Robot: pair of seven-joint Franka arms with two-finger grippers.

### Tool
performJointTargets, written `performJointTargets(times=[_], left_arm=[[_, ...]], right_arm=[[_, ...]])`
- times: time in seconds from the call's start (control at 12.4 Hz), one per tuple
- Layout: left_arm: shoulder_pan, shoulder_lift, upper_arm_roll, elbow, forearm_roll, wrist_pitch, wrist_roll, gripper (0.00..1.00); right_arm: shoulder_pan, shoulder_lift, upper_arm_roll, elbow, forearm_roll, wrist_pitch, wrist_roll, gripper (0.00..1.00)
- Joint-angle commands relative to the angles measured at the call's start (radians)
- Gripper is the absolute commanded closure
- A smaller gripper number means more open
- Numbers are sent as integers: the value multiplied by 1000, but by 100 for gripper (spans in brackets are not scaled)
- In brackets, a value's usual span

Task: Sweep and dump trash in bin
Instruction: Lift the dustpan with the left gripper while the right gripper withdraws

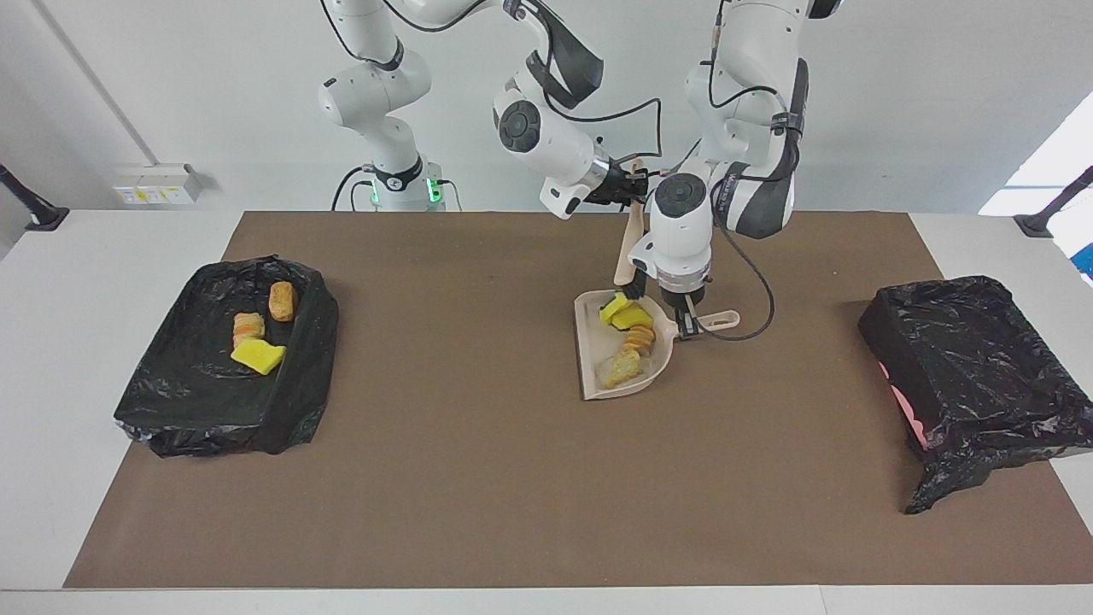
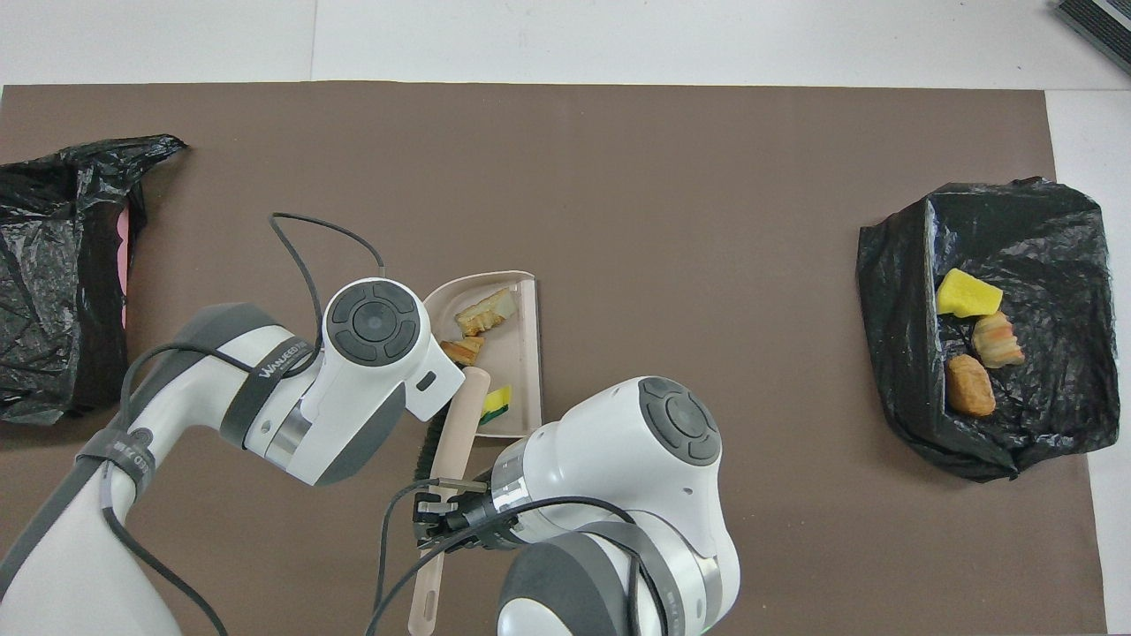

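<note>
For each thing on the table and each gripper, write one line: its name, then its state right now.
Dustpan: flat on the mat, holding four scraps.
Brush: lifted, tilted, bristles at the dustpan's back.
Right gripper: shut on brush.
Left gripper: shut on dustpan handle.
Lined bin: holds three scraps.
Second bin: covered.
</note>
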Motion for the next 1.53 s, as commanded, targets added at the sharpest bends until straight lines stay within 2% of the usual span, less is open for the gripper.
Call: performJointTargets(times=[0.0, 0.16, 0.32, 0.48, 0.81, 1.05, 1.21, 1.45], left_arm=[[14, -20, 3, -39, 6, 18, 5, 100], [17, -19, 3, -28, 6, 12, 6, 100], [34, -20, 3, -23, 6, 11, 27, 100], [49, -20, 4, -15, 6, 11, 50, 100], [93, -25, 3, -11, 6, 5, 104, 100], [144, -31, 0, 26, 5, -32, 184, 100], [222, -51, 0, 50, -12, -52, 274, 100], [375, -115, 3, 75, -41, -60, 479, 100]], right_arm=[[-14, -36, 6, -70, -115, -23, -23, 100], [9, -112, 8, -167, -195, -83, 17, 100], [44, -212, 9, -306, -319, -91, 113, 100], [46, -284, 9, -421, -339, -92, 118, 100], [46, -255, 9, -452, -392, -59, 117, 100], [108, -157, 11, -449, -398, 59, 126, 100], [102, -154, 12, -446, -474, 53, 126, 100], [98, -148, 11, -437, -488, 46, 127, 100]])
